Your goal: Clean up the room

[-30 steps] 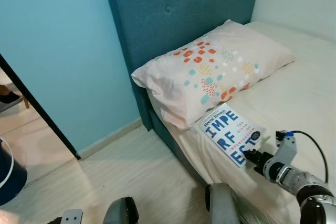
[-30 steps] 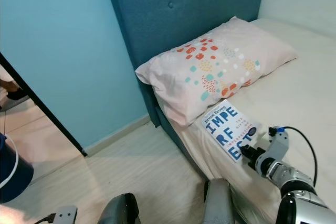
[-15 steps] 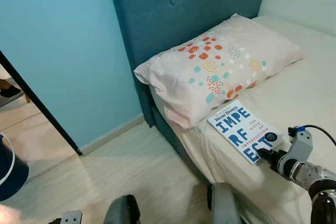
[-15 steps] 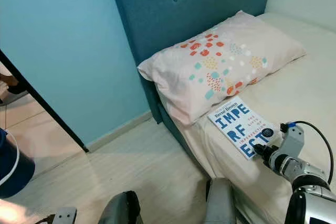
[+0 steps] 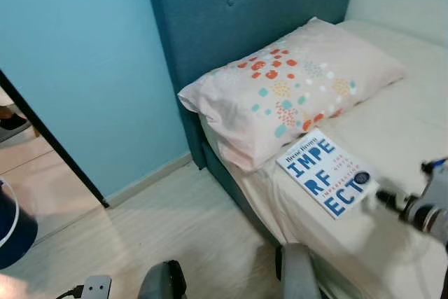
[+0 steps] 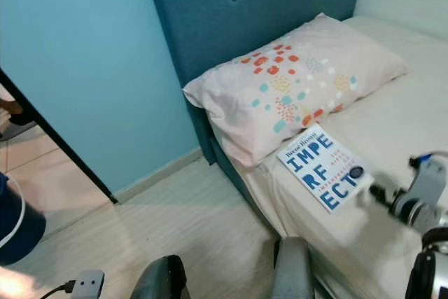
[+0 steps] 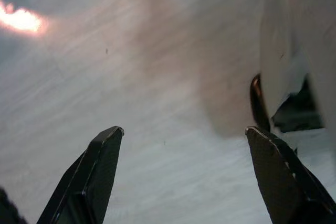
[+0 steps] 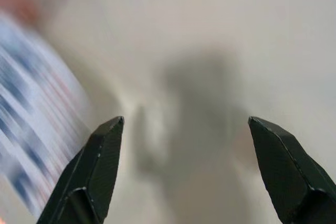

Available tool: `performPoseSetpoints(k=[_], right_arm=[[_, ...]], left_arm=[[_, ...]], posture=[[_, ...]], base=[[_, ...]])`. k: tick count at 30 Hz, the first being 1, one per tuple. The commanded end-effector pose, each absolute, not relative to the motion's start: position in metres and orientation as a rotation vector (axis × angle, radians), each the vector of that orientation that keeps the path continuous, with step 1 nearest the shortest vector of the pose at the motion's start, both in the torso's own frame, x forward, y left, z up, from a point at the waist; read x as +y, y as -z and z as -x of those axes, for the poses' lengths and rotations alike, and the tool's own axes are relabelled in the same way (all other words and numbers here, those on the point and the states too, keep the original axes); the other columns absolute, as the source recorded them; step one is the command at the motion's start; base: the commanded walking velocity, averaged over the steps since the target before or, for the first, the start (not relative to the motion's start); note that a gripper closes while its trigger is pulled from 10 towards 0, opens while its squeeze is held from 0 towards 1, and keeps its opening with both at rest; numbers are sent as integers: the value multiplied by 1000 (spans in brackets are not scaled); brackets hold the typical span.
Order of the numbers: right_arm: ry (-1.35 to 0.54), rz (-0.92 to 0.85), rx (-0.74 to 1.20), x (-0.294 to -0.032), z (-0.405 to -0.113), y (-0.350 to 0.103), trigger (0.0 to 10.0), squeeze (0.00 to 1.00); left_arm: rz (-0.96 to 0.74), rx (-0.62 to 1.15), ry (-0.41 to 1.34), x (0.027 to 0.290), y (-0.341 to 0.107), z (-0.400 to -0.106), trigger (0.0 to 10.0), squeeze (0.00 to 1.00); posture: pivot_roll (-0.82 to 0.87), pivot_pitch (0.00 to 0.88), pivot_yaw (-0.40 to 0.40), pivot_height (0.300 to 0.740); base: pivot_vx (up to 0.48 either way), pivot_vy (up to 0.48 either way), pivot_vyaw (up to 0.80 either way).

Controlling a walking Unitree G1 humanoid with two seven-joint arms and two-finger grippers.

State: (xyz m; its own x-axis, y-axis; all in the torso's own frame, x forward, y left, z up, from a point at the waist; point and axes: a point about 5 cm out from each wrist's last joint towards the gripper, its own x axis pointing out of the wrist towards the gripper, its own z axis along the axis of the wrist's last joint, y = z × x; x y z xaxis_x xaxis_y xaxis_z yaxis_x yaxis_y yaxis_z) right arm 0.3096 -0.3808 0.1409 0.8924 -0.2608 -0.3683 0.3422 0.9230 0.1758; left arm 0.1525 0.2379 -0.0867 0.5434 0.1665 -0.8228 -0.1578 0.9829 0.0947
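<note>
On the bed (image 5: 392, 124), a book (image 5: 325, 175) lay flat just below the pillow (image 5: 294, 89). Beside it, the right gripper (image 8: 184, 171) hovered wide open, holding nothing.

The book (image 5: 324, 175) lies on the bed (image 5: 399, 124) just before the pillow (image 5: 294, 89), with the blurred right claw (image 5: 383, 197) seemingly just beside it.
</note>
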Motion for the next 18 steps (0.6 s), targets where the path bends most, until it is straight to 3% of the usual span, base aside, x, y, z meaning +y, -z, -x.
performPoseSetpoints(k=[1, 5, 6, 8, 9, 10, 12, 13, 14, 18], right_arm=[[222, -276, 123, -368, -327, -169, 10000, 0], [113, -335, 37, -348, -334, -169, 10000, 0], [58, -365, 19, -333, -335, -160, 10000, 0], [27, -383, 12, -321, -336, -152, 10000, 0], [-43, -442, -2, -295, -338, -138, 10000, 0], [-65, -448, -5, -287, -339, -135, 10000, 0], [-65, -448, -5, -287, -339, -135, 10000, 0], [-99, -483, -28, -276, -341, -135, 10000, 0], [-217, -665, -152, -251, -346, -144, 10000, 0], [-303, -732, -191, -232, -348, -145, 10000, 0]], left_arm=[[-28, 965, -255, 251, 82, -156, 10000, 0], [-54, 937, -315, 258, 76, -167, 10000, 0], [-50, 917, -355, 263, 70, -175, 10000, 0], [-51, 906, -375, 266, 66, -183, 10000, 0], [-35, 845, -396, 270, 54, -202, 10000, 0], [-29, 824, -398, 271, 50, -207, 10000, 0], [-29, 824, -398, 271, 50, -207, 10000, 0], [-15, 794, -400, 271, 46, -215, 10000, 0], [69, 726, -412, 266, 37, -230, 10000, 0], [128, 688, -411, 260, 33, -239, 10000, 0]], posture=[[-149, 92, 114, 546], [-150, 78, 110, 551], [-150, 73, 107, 556], [-148, 63, 105, 561], [-153, 51, 104, 571], [-153, 51, 104, 576], [-153, 51, 104, 576], [-166, 43, 104, 581], [-181, 22, 96, 591], [-188, 0, 84, 601]], base=[[0, 0, 0], [0, 0, 0], [0, 0, 0], [-480, 0, 0], [-480, 0, 0], [-480, 0, 0], [-480, 0, 0], [-480, 0, 0], [0, 0, 0], [0, 0, 0]])
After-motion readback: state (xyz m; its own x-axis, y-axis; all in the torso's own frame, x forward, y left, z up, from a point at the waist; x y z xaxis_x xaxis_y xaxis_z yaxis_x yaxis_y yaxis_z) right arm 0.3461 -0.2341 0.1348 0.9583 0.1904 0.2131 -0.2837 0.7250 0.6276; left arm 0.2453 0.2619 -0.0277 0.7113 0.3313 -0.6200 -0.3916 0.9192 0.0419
